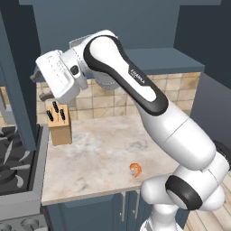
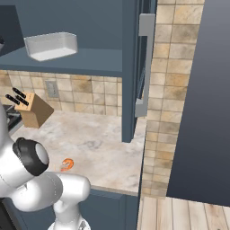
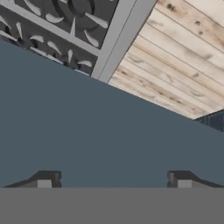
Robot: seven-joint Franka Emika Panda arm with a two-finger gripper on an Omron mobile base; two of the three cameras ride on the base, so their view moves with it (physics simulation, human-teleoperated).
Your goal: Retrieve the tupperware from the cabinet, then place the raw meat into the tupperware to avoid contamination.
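Marble counter with knife block, shrimp; shelved tupperware.

Orange with paler stripes on the shrimp, at five o'clock on the mottled beige marble counter. White on the tupperware, inside the dark blue-grey cabinet. Tan wood on the knife block, black handles. Tan-brown tiled backsplash.
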